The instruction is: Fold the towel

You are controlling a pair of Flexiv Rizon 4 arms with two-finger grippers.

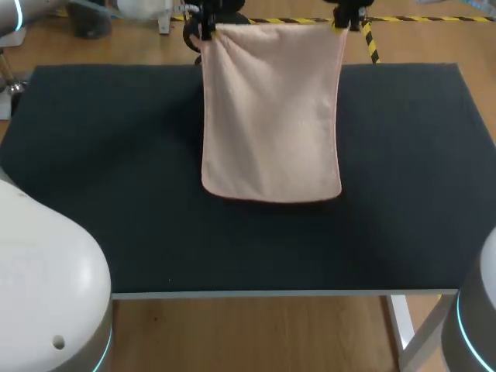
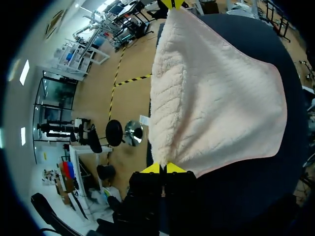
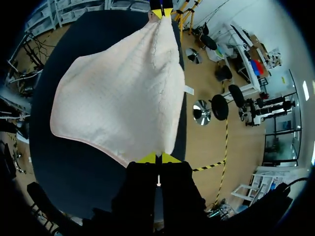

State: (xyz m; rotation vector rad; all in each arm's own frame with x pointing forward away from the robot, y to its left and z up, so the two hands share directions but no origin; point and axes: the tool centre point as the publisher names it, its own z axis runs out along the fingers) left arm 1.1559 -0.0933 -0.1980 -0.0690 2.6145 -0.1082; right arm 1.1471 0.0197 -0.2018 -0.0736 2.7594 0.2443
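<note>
The towel [image 1: 271, 116] is plain pale peach-pink, its pile faintly ribbed. The table [image 1: 93, 170] top is matte black with a pale grey front edge. At the towel's 11 and 1 o'clock corners, the black left gripper [image 1: 203, 29] and right gripper [image 1: 342, 25] carry yellow tips.

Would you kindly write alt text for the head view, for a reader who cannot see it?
A pink towel spans from the dark table's far edge toward its middle, its two far corners pinched by the left gripper and the right gripper.
</note>
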